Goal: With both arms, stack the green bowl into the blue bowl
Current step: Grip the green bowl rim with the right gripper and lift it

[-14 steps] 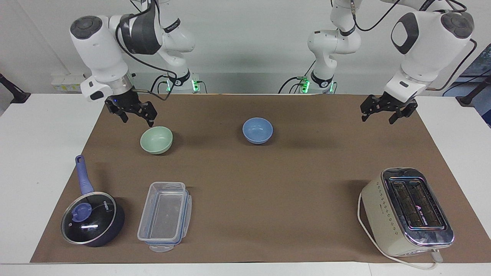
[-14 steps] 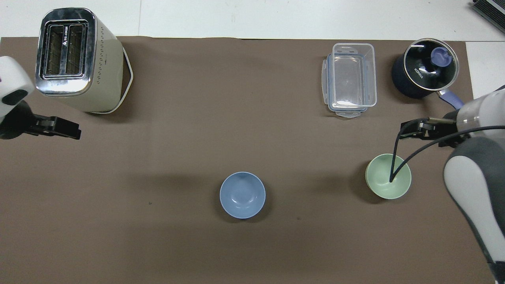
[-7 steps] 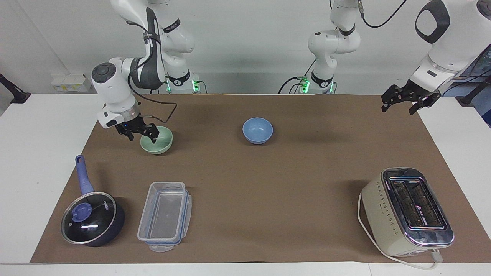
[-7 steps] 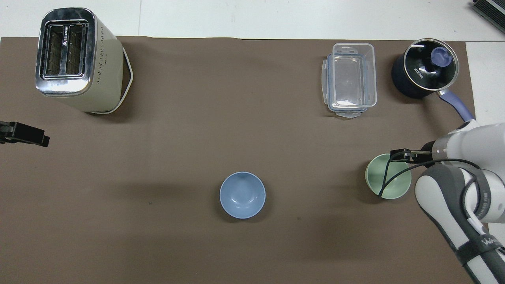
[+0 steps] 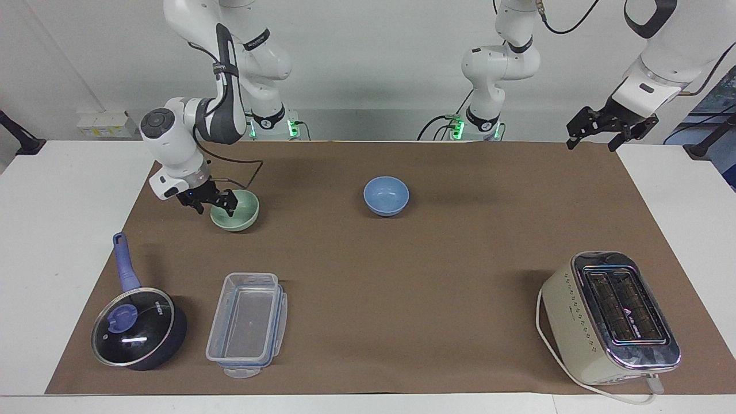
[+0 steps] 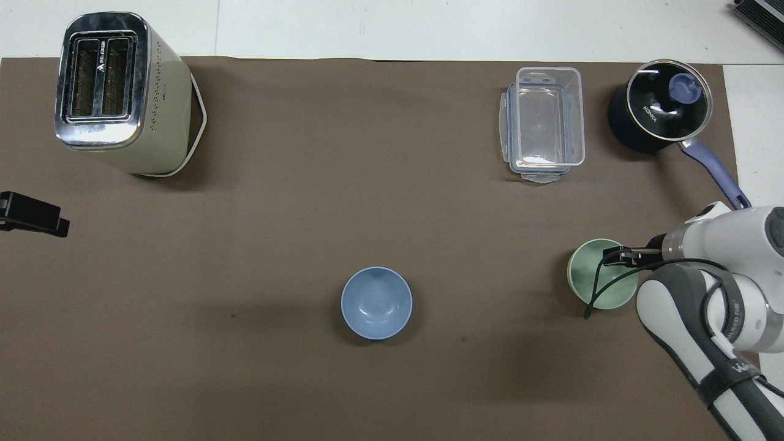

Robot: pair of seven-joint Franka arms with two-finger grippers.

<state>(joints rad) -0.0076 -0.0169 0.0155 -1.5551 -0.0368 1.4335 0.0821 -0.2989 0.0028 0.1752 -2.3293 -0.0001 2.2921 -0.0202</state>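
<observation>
Right hand [image 5: 214,201] low at green bowl [image 5: 236,211] rim, fingers spread w/ one inside; pinch wall squarely, lift straight. Left hand [image 5: 602,127] waits, spread, over tabletop [image 5: 678,190] edge.

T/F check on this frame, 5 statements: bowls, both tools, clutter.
1. The green bowl sits inside the blue bowl. False: they stand apart on the mat.
2. The right tool is at the green bowl's rim. True.
3. The left tool is over the blue bowl. False: it hangs raised at the mat's corner at the left arm's end of the table.
4. The saucepan has its lid on. True.
5. The toaster lies beside the clear container. False: they are at different ends of the table.
</observation>
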